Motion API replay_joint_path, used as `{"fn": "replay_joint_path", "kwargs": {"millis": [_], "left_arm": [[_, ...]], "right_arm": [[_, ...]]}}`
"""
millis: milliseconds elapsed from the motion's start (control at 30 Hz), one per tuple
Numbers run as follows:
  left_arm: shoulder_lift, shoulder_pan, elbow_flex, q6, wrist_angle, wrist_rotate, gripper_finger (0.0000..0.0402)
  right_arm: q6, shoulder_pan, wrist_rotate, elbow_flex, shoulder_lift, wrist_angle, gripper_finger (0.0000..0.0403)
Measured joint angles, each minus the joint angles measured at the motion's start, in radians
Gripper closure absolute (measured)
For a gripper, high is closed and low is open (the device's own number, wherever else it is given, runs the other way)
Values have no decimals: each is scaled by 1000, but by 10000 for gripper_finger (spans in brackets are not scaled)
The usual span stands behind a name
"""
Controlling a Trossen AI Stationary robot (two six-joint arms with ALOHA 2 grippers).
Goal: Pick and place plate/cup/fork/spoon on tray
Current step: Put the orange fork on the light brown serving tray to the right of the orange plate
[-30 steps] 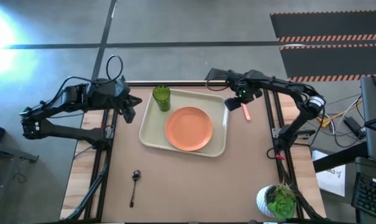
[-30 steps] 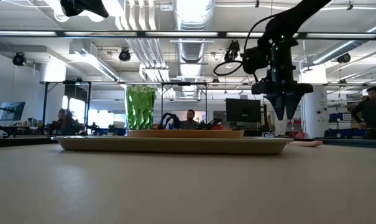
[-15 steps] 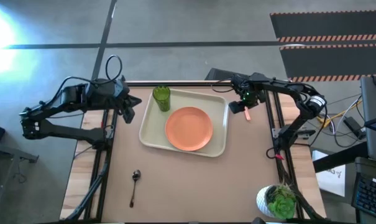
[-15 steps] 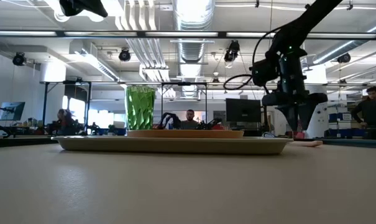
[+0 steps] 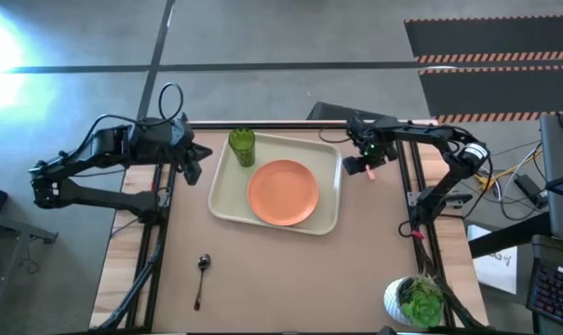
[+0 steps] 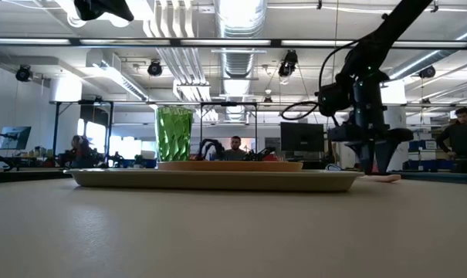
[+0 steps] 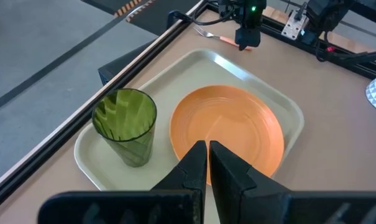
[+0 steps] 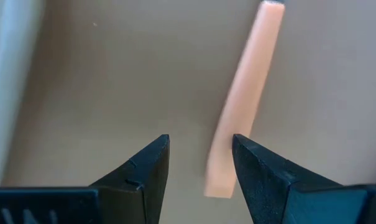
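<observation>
Tan tabletop carries the fork [image 8: 247, 99]; the right gripper [image 8: 200, 168] fingers spread, its handle beside one; left fingers [image 7: 207, 165] pressed together.

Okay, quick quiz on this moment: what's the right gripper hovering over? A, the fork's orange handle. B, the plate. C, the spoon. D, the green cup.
A: the right gripper stands open right above the fork, whose orange handle lies on the table beside the tray.

trays: 1, cream tray [image 5: 223, 191] | plates: 1, orange plate [image 5: 283, 192] | cups: 1, green cup [image 5: 242, 146] | forks: 1, orange-handled fork [image 8: 245, 106] | spoons: 1, dark spoon [image 5: 202, 275] | potted plants: 1, white pot [image 5: 413, 301], lower right | arms: 2 | surface [image 5: 290, 270]: 1
</observation>
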Motion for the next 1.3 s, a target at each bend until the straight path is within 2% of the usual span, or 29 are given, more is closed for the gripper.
{"fn": "replay_joint_path", "kwargs": {"millis": [667,1067,1300], "left_arm": [[1,0,-1,-9,5,3,402],[6,0,-1,-27,6,3,402],[10,0,-1,-27,6,4,402]], "right_arm": [[-20,0,8,-34,-5,74,252],[-43,-5,39,81,-45,16,237],[-61,-46,46,76,-13,9,234]]}}
